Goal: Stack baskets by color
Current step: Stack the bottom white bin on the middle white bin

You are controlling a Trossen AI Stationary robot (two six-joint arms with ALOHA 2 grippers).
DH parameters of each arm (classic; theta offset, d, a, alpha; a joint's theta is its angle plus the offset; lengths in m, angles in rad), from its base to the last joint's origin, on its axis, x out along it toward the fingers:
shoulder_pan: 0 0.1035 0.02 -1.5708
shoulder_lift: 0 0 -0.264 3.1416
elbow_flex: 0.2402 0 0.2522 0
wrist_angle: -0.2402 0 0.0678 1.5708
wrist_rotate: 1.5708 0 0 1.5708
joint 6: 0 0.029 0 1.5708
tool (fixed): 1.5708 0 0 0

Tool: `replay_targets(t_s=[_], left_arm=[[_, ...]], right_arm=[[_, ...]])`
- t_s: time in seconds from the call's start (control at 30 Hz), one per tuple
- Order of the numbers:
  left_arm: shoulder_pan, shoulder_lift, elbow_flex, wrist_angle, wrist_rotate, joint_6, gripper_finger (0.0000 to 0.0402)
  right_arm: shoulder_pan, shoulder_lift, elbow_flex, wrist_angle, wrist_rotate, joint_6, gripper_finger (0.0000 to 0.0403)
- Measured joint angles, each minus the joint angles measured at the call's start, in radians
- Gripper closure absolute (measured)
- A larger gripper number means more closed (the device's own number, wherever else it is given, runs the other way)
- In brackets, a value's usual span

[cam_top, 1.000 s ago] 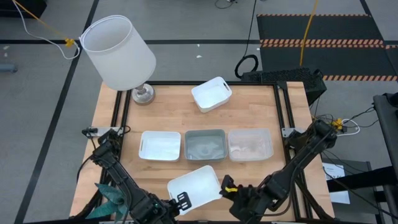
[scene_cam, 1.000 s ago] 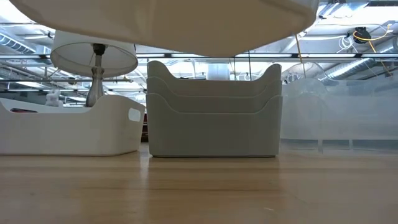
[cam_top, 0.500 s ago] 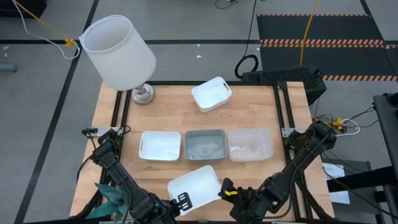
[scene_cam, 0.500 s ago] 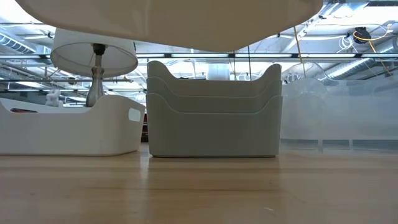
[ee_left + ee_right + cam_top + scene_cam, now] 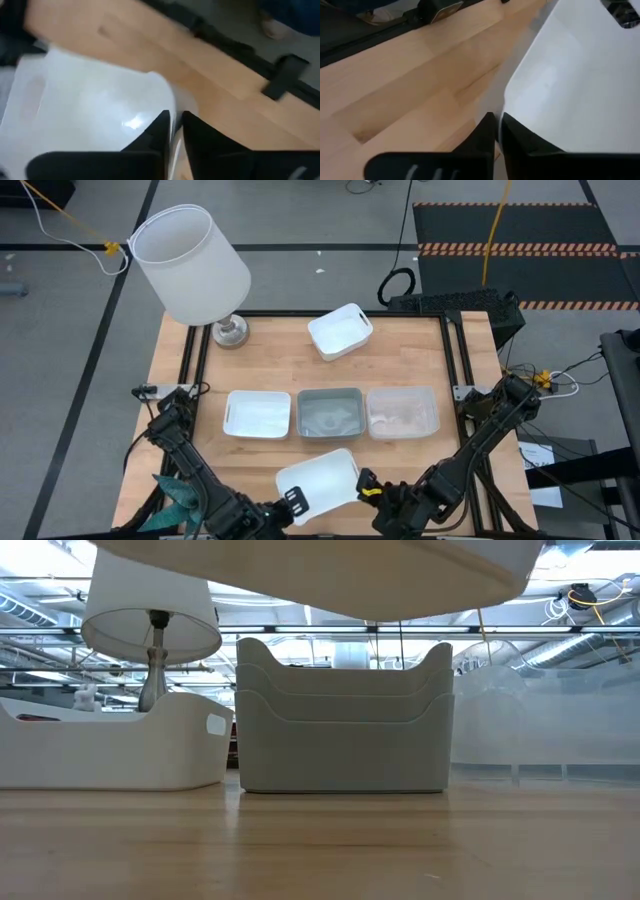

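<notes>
A white basket [image 5: 318,477] hangs above the table's near edge between my two grippers; its underside [image 5: 330,580] fills the top of the low view. My left gripper [image 5: 292,502] is slightly open around its near-left end and my right gripper [image 5: 366,483] is shut on its right end. Mid-table, a single white basket, a grey-blue stack and a clear stack stand side by side on their bases. One more white basket [image 5: 340,330] sits alone at the far side. My left gripper straddles the basket's wall [image 5: 174,107] near a corner, one finger inside and one outside, coming steeply from above. The basket is clear of the table. My right gripper pinches the rim at the basket's right end [image 5: 504,109] in its narrow gap, slanting down from the near right.
A lamp with a large white shade [image 5: 190,265] stands on its metal base [image 5: 229,332] at the far left corner. A dark metal frame [image 5: 455,350] borders the tabletop. Bare wood lies between the middle row and the far basket.
The held white basket has shifted a little toward the table's right edge and turned slightly. In the low view its underside has moved rightward and its left part has risen.
</notes>
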Motion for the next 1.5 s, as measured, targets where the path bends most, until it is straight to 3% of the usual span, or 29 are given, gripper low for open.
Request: replay_targets(t_s=[0.13, 0.3, 0.5, 0.67, 0.77, 0.87, 0.97, 1.13, 1.23, 1.4, 1.5], left_arm=[[-0.004, 0.000, 0.000, -0.003, -0.105, -0.146, 0.0309], [-0.009, -0.001, 0.000, -0.003, -0.209, -0.301, 0.0211], [-0.028, -0.001, 0.054, 0.011, -0.243, -0.534, 0.0095], [-0.042, -0.004, 0.140, 0.024, -0.245, -0.673, 0.0049], [-0.065, -0.033, 0.132, 0.061, -0.230, -0.670, 0.0045], [-0.071, -0.056, 0.132, 0.140, -0.292, -0.627, 0.0053], [-0.068, -0.065, 0.132, 0.273, -0.348, -0.536, 0.0068], [-0.022, -0.078, 0.138, 0.485, -0.344, -0.407, 0.0108], [0.027, -0.089, 0.140, 0.473, -0.298, -0.409, 0.0138], [0.113, -0.090, 0.139, 0.376, -0.135, -0.495, 0.0186], [0.149, -0.090, 0.139, 0.358, -0.085, -0.455, 0.0207]], right_arm=[[0.000, 0.000, 0.000, -0.004, 0.000, 0.002, 0.0394], [0.000, 0.000, 0.000, -0.021, 0.001, 0.026, 0.0397], [0.000, 0.000, 0.005, 0.016, 0.021, 0.053, 0.0398], [-0.001, -0.014, 0.009, 0.058, 0.054, 0.060, 0.0399], [0.005, -0.035, 0.009, 0.061, 0.053, 0.090, 0.0399], [0.007, -0.056, 0.009, 0.058, 0.050, 0.150, 0.0399], [0.006, -0.071, 0.008, 0.043, 0.045, 0.229, 0.0399], [-0.009, -0.104, 0.008, 0.046, 0.043, 0.347, 0.0399], [-0.021, -0.116, 0.008, 0.045, 0.043, 0.412, 0.0399], [-0.030, -0.132, 0.008, -0.001, 0.066, 0.482, 0.0399], [-0.036, -0.133, 0.008, -0.060, 0.082, 0.510, 0.0399]])
